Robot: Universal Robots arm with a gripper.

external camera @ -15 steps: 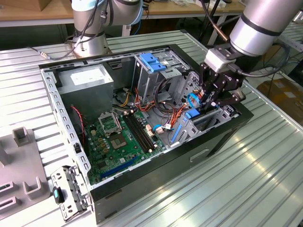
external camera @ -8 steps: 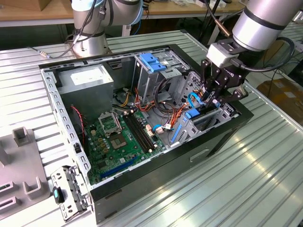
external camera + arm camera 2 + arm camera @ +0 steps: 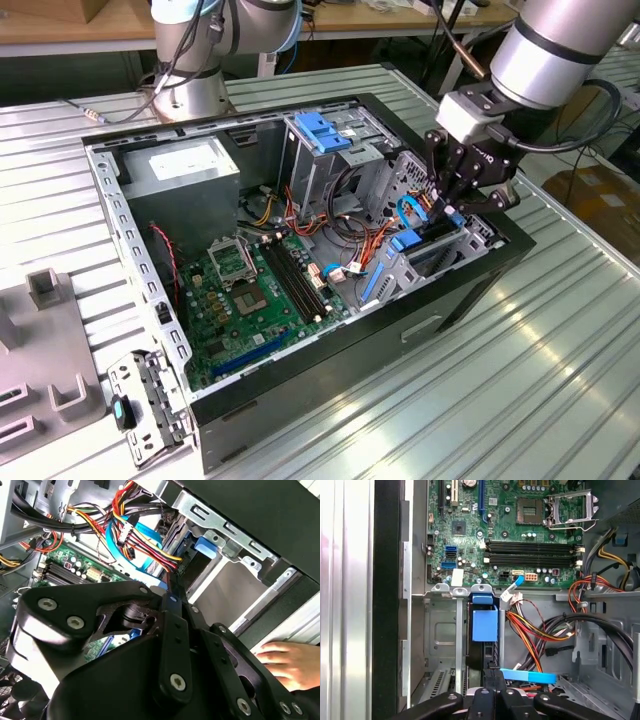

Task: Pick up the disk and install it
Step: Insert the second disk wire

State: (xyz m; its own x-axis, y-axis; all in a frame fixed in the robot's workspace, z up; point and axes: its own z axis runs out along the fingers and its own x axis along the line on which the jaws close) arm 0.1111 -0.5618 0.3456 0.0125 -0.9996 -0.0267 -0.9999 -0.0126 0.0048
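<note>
While the gripper (image 3: 447, 205) hangs over the case's drive bay | disk (image 3: 484, 627) seated on edge in bay, directly below fingertips, long axis downward | jaws narrow, grasp unclear

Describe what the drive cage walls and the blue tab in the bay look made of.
Drive cage: looks like bare sheet metal, dull grey, with stamped slots and folded edges. Blue tab: probably moulded plastic, with even matte colour and soft edges. The gripper sits just next to it.

Exterior view high, oblique; both wrist views close, sharing motherboard (image 3: 510, 540)
</note>
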